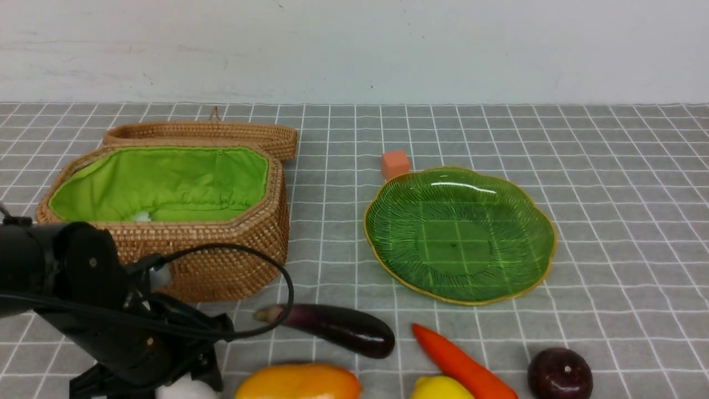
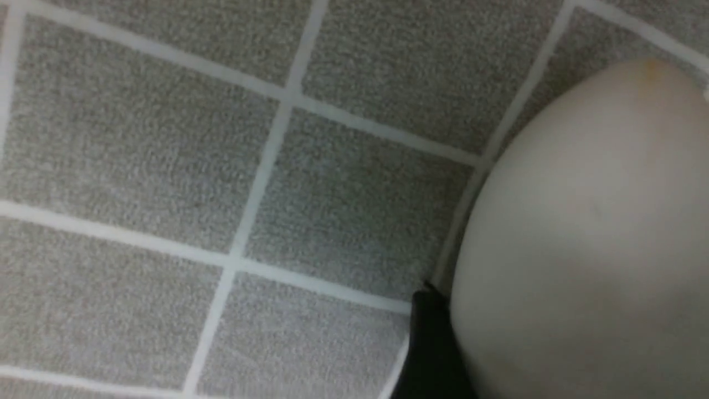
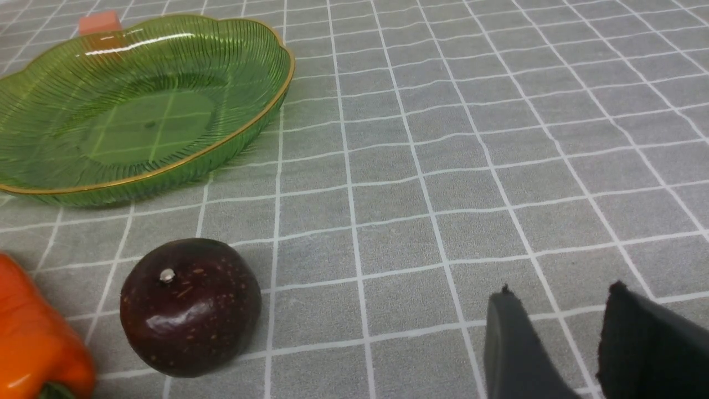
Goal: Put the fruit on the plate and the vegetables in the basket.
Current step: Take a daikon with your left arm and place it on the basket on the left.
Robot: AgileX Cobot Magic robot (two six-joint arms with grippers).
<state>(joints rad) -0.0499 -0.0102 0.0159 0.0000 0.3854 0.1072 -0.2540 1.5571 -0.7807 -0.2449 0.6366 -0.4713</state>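
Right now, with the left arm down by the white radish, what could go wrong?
The radish looks smooth and rounded, and only one finger shows against it, so it may slip. The arm's cable loops across the stem of the eggplant and might drag it. The mango lies close by and could get nudged.

Cloth (image 1: 626, 221) right of plate (image 1: 554, 239) lies open (cube (image 1: 395, 164) just behind it).

grey checked cloth (image 1: 609, 166) below a white wall (image 1: 354, 50)
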